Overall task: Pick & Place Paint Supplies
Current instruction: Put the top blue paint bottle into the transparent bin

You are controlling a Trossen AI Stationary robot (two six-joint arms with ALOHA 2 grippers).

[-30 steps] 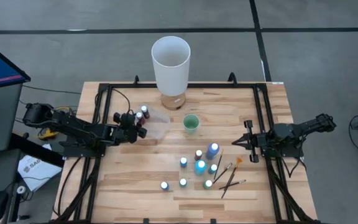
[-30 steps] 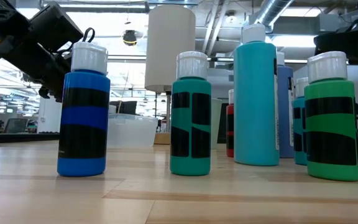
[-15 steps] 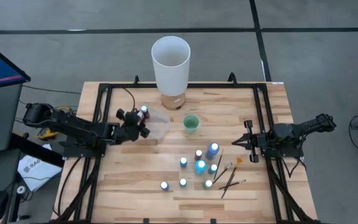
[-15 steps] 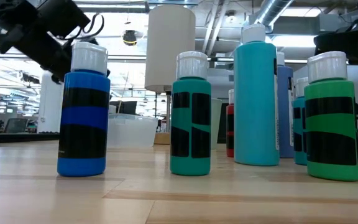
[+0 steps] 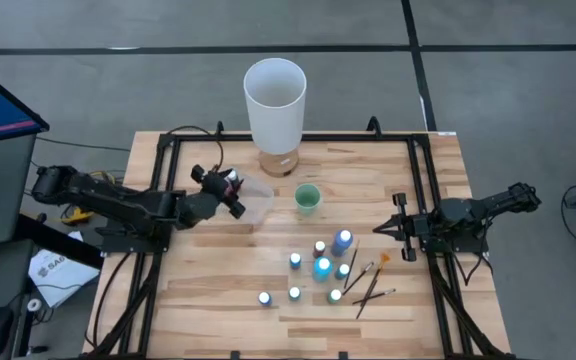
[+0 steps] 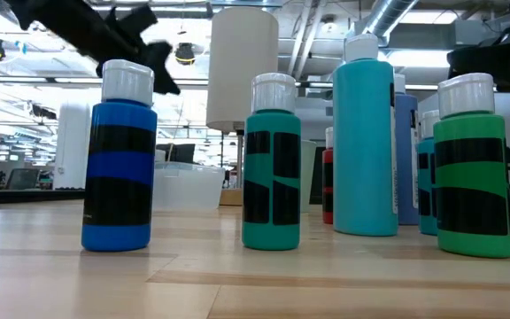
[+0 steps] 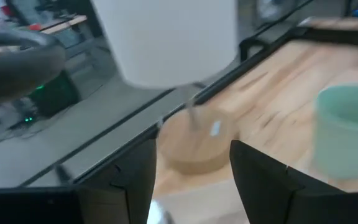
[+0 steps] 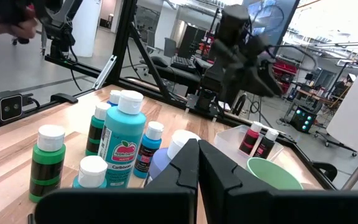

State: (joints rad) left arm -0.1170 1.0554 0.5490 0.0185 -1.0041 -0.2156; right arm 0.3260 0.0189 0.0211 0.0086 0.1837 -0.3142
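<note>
Several white-capped paint bottles stand upright in a cluster right of the table's middle, and fill the low view. Four thin brushes lie flat beside them, one orange-tipped. Two reddish bottles stand inside a clear plastic tub. My left gripper hovers open and empty above that tub's left side; its fingers frame the white cylinder's base. My right gripper waits shut near the table's right side, just right of the brushes.
A tall white cylinder stands on a round wooden base near the far edge. A small green cup sits right of the tub. Black frame rails run along both sides of the table. Bare wood lies along the near edge.
My left gripper has risen from beside the tub and moved a little toward the table's right and far edge, so it now hangs over the tub's left side. In the low view it climbs to the picture's top. The bottles and brushes have kept still.
</note>
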